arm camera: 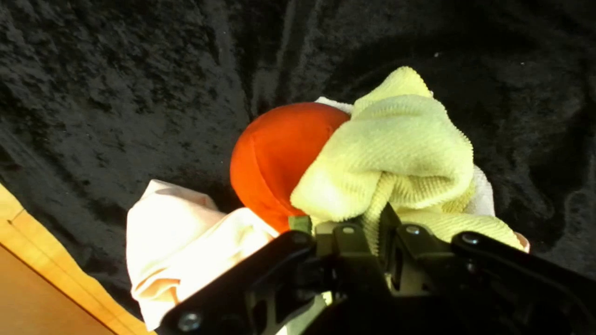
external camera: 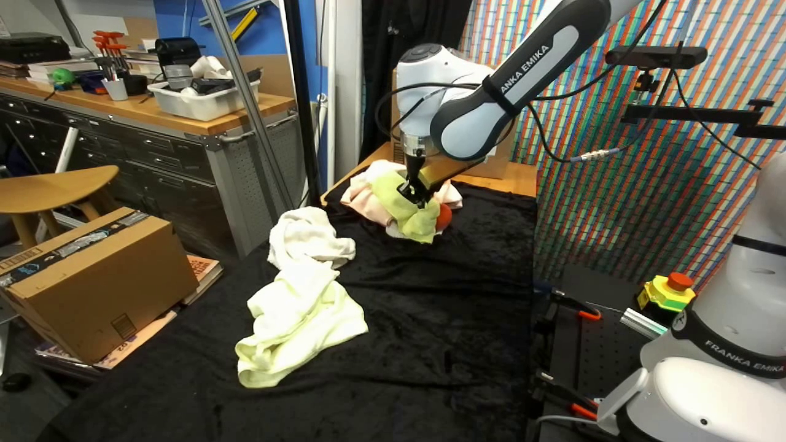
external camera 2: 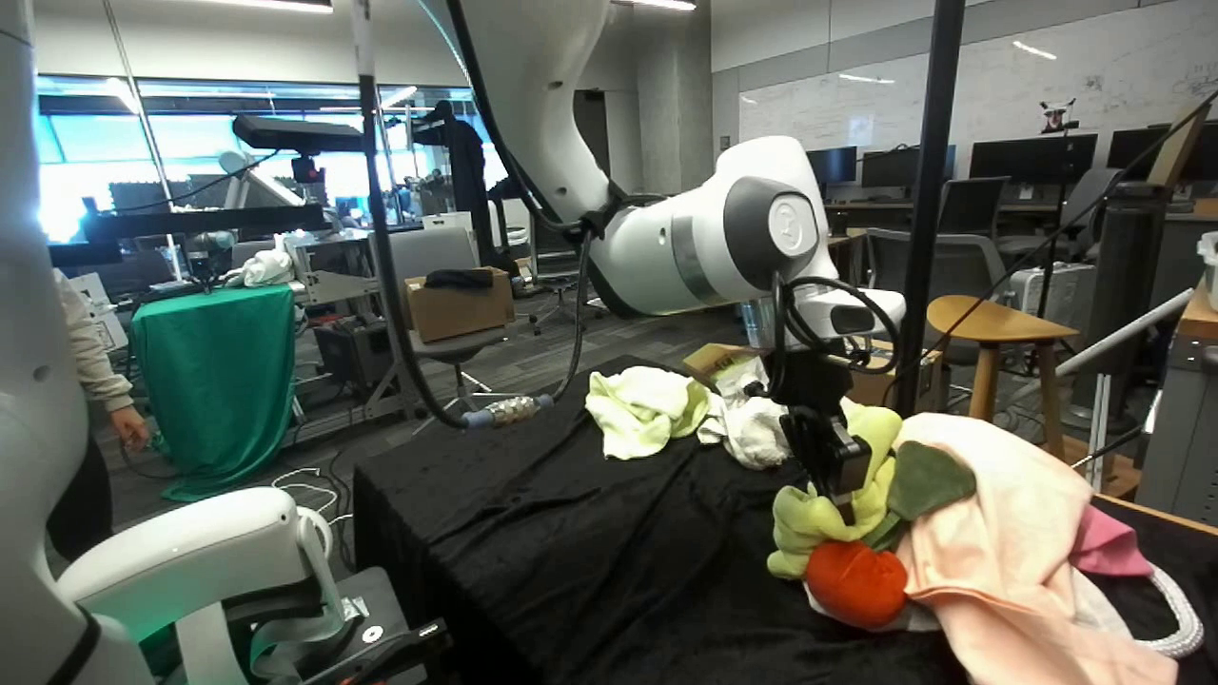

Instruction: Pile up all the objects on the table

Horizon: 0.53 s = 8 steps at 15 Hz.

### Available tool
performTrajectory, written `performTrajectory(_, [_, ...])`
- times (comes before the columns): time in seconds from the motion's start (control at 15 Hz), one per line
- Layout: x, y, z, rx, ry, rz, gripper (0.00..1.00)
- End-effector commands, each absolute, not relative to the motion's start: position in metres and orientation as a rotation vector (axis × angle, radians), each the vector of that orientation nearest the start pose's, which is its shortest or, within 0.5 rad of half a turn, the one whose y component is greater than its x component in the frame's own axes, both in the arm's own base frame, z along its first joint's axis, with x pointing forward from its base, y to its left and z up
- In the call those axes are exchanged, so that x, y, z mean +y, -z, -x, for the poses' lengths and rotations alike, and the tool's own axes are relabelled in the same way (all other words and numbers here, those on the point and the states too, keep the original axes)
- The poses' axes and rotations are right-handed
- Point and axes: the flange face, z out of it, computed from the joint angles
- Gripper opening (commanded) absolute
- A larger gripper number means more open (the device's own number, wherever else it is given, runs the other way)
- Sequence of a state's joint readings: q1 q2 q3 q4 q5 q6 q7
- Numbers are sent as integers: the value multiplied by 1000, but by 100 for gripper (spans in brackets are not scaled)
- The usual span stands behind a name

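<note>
Black and velvety, the table [external camera: 442,344] spreads in shallow creases beneath my arm [external camera: 533,66] in a crowded workroom. In an exterior view, a wooden workbench [external camera: 138,113] carries a white bin [external camera: 196,105], a brown cardboard box [external camera: 104,282] and a wooden stool [external camera: 55,182] stand nearby, and a backdrop [external camera: 583,209] of coloured strips rises beside the table. In an exterior view, a whiteboard [external camera 2: 994,90], monitors [external camera 2: 1032,173] and a green drape [external camera 2: 214,381] fill the background.

Near the table's end, my gripper [arm camera: 374,228] has its jaws almost together, pinching a fold of yellow-green cloth [arm camera: 396,139]; the wrist view shows its fabric ribbed, bunched and peaked. It drapes over a heap of smooth pale-pink cloth [external camera 2: 999,504] in broad folds, and partly overlaps a plump, seamed orange-red ball-like item [external camera 2: 856,582]. A leaf-shaped dark green piece [external camera 2: 933,480] lies just beside; a deeper pink piece [external camera 2: 1109,542] and a white cord [external camera 2: 1183,609] show at the heap's outer side. Well apart on the same table, a crumpled white cloth [external camera: 307,236] touches a pale yellow cloth [external camera: 301,319] spread in loose folds.
</note>
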State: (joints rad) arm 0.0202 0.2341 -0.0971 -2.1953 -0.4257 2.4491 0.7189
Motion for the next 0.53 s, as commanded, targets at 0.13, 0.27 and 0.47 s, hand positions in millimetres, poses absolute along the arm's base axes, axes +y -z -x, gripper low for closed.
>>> performTrajectory(0.13, [-38,-269,-570,859,171,3337,37])
performTrajectory(0.27, [-33,-273,-569,828,150,3346,44])
performTrajectory(0.47, [-23,-284,-566,785,133,3359,68])
